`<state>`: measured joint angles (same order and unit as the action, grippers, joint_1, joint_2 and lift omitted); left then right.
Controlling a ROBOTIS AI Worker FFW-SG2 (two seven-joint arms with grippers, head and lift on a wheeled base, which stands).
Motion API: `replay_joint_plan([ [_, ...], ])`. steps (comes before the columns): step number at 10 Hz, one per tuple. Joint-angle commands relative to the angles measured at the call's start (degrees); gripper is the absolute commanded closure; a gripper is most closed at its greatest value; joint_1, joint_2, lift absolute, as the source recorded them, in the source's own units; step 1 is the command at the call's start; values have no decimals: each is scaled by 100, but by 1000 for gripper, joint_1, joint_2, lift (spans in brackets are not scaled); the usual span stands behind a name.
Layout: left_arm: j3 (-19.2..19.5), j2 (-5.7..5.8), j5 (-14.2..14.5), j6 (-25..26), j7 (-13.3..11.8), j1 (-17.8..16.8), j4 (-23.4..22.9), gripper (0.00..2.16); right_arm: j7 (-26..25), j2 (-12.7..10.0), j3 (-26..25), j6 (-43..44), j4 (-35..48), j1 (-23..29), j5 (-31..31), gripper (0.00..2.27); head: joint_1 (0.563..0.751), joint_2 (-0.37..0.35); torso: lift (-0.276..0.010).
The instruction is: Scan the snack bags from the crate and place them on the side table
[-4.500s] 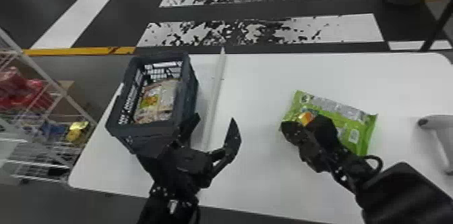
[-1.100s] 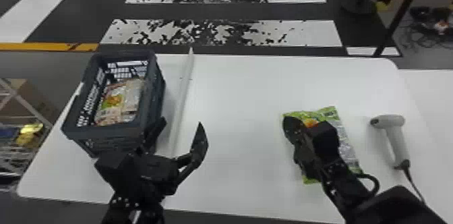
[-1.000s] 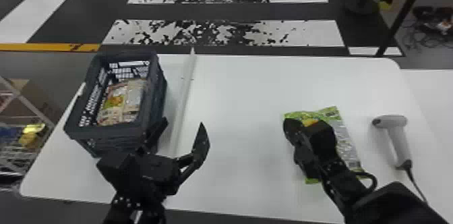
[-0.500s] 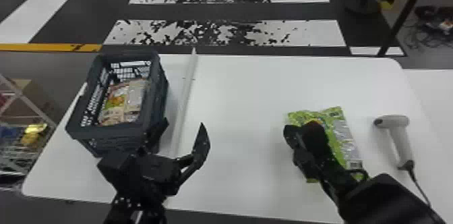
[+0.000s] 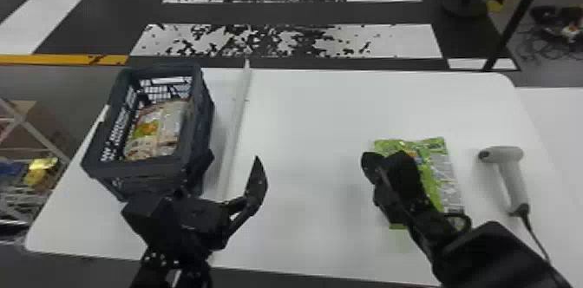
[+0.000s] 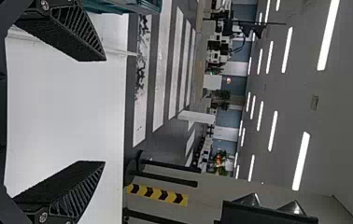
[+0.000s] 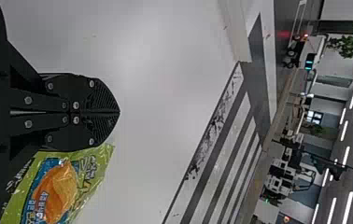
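The blue-black crate [image 5: 149, 170] stands on the left of the white table with snack bags [image 5: 156, 131] inside. Beside its near right corner, my left gripper [image 5: 234, 165] is open with nothing between its fingers; the left wrist view shows the same gap at the gripper [image 6: 99, 111]. A green snack bag [image 5: 438, 170] lies flat on the table's right part, partly covered by my right gripper [image 5: 371, 161]. In the right wrist view the right gripper [image 7: 117, 112] is shut and empty, with the green bag [image 7: 90, 172] alongside it. A grey-white scanner [image 5: 509, 174] rests right of the bag.
A long white strip [image 5: 236, 126] runs across the table [image 5: 312, 109] just right of the crate. The scanner's cable [image 5: 535, 239] trails toward the near right. Another white surface [image 5: 559, 113] adjoins at the right, and a wire rack [image 5: 32, 131] stands off to the left.
The head view has turned rightward. Since the oldest frame, the green bag has turned and come nearer the scanner, and my right gripper has shifted right. My left gripper stays open by the crate.
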<state>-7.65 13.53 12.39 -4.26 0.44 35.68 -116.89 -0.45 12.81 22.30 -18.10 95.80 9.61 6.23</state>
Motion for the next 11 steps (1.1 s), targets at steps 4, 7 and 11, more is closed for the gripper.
replay_joint_plan([
  [4,0,-17,0,0,0,9,-26,87,159,72,-1035,-50,1977,928,-826,316,695,89,-81],
  [7,0,-8,0,-18,0,9,-26,87,168,98,-2046,-243,1995,1113,-1291,124,695,-4,-81],
  [11,0,-8,35,-18,0,-18,-9,87,405,248,-2977,-1386,1573,1007,-1414,124,695,-163,-81],
])
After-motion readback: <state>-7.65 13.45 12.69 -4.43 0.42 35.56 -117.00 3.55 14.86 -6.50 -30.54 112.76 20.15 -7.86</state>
